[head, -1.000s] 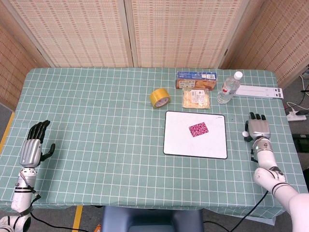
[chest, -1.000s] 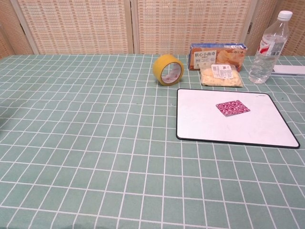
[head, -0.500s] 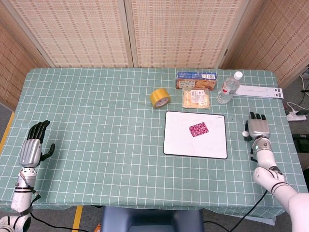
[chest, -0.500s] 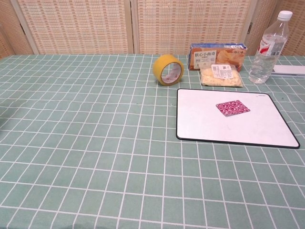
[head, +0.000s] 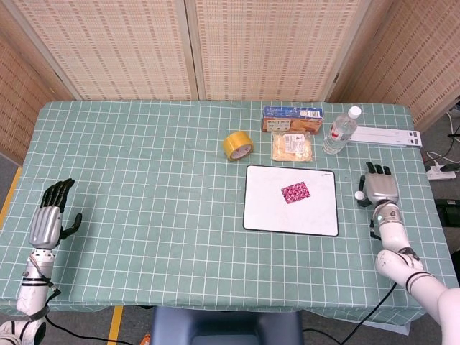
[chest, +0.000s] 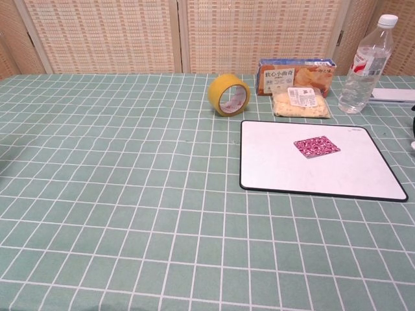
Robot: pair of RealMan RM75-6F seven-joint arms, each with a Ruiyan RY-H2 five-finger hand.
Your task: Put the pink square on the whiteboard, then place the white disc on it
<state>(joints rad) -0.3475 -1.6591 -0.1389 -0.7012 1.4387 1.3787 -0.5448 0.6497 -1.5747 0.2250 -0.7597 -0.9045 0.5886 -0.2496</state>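
Note:
The pink patterned square point(head: 295, 192) point(chest: 316, 146) lies flat on the whiteboard point(head: 273, 212) point(chest: 292, 172), right of its centre. My right hand point(head: 379, 188) hovers over the tablecloth just right of the whiteboard, fingers pointing away from me. The small white disc point(head: 359, 195) sits at its thumb side and appears pinched there. In the chest view only a sliver of that hand and disc shows at the right edge. My left hand point(head: 50, 218) hovers over the table's near left corner, fingers spread and holding nothing.
Behind the whiteboard stand a yellow tape roll point(head: 238, 145), a blue cracker box point(head: 292, 118), a clear snack bag point(head: 292, 146) and a water bottle point(head: 341, 131). A white strip point(head: 388, 136) lies at the far right.
My right hand has shifted slightly up and toward the whiteboard, and the white disc moved with it. The left hand and pink square stayed still.

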